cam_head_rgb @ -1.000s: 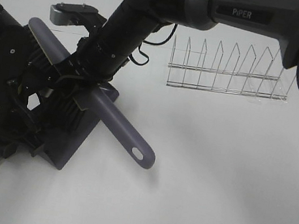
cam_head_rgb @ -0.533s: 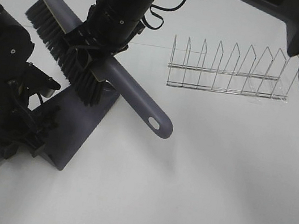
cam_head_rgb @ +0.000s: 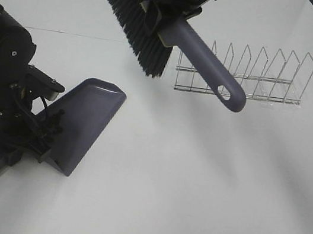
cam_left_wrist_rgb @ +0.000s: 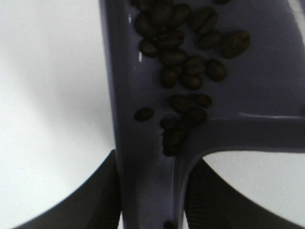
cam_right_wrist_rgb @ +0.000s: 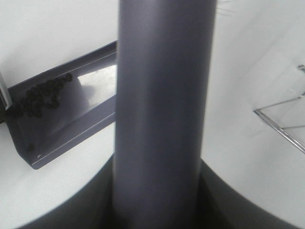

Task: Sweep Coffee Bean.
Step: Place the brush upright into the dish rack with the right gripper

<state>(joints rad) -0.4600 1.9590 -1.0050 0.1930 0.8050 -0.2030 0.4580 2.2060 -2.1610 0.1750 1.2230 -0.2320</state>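
Note:
The coffee beans [cam_left_wrist_rgb: 186,62] lie in a loose cluster inside the purple-grey dustpan [cam_head_rgb: 87,120], near its handle end; they also show in the right wrist view [cam_right_wrist_rgb: 43,95]. My left gripper [cam_head_rgb: 23,143] is shut on the dustpan's handle [cam_left_wrist_rgb: 147,181] and keeps the pan resting on the table. My right gripper [cam_head_rgb: 169,2] is shut on the brush [cam_head_rgb: 207,65] and holds it high above the table, up and to the right of the pan. The brush's black bristles [cam_head_rgb: 138,27] point down-left.
A wire dish rack [cam_head_rgb: 242,74] stands at the back right, just behind the brush handle's free end; it also shows in the right wrist view [cam_right_wrist_rgb: 286,121]. The white table [cam_head_rgb: 210,192] carries the dustpan [cam_right_wrist_rgb: 71,109].
My right gripper has lifted the brush off the dustpan, up and to the right. The dustpan and my left arm have not moved.

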